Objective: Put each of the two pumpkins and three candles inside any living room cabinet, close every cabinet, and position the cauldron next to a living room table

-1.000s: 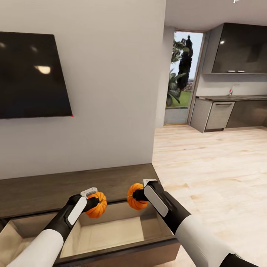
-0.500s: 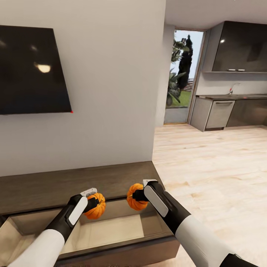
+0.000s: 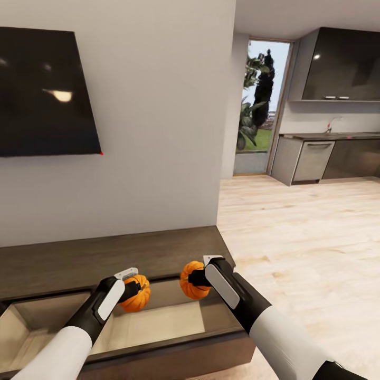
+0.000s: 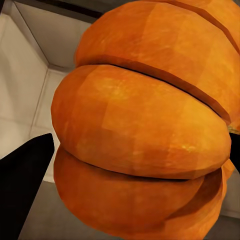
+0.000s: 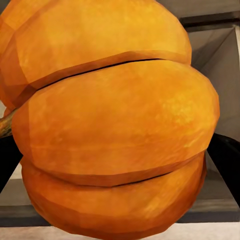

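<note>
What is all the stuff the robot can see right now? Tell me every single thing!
Pumpkins: two, bright orange; left one and right one, each held above an open drawer.
Cabinet: one, dark brown, low along the wall.
Drawers: two, pulled open, pale inside.
Screen: one, black, on the white wall.
Floor: light wood, to the right.
Kitchen cupboards: grey, far right.
Doorway: one, green plants outside.
Left gripper: black fingers shut on the left pumpkin.
Right gripper: black fingers shut on the right pumpkin.
</note>
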Controlling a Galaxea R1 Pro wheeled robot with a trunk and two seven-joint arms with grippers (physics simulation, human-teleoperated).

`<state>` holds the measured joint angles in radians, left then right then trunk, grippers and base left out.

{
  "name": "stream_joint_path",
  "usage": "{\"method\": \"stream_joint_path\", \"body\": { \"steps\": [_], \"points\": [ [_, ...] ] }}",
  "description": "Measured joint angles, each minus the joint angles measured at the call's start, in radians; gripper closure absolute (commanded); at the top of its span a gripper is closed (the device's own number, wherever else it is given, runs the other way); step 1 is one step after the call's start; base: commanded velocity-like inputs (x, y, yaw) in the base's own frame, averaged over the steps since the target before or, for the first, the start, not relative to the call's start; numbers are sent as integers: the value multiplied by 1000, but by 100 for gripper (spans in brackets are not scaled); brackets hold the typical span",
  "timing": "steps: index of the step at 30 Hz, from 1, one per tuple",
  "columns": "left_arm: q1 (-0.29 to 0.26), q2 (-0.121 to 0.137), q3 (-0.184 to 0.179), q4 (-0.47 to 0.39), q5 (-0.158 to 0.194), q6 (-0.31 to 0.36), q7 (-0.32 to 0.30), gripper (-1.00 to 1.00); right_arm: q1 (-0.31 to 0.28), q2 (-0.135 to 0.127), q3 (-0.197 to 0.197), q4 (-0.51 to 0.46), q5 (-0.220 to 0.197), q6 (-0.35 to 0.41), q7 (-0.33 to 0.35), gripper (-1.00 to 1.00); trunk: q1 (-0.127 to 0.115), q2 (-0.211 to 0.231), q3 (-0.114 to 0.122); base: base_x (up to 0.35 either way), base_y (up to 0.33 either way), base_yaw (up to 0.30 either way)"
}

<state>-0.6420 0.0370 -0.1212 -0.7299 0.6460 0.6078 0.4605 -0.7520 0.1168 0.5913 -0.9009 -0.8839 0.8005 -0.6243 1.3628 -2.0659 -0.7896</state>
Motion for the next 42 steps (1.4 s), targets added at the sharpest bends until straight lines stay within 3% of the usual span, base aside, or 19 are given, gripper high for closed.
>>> {"method": "stream_joint_path", "body": {
  "steps": [42],
  "points": [
    [0, 0, 0, -1, -1, 0, 0, 100, 6, 0, 1, -1, 2, -10, 16, 100, 161, -294, -132, 0, 0, 0]
  ]
}}
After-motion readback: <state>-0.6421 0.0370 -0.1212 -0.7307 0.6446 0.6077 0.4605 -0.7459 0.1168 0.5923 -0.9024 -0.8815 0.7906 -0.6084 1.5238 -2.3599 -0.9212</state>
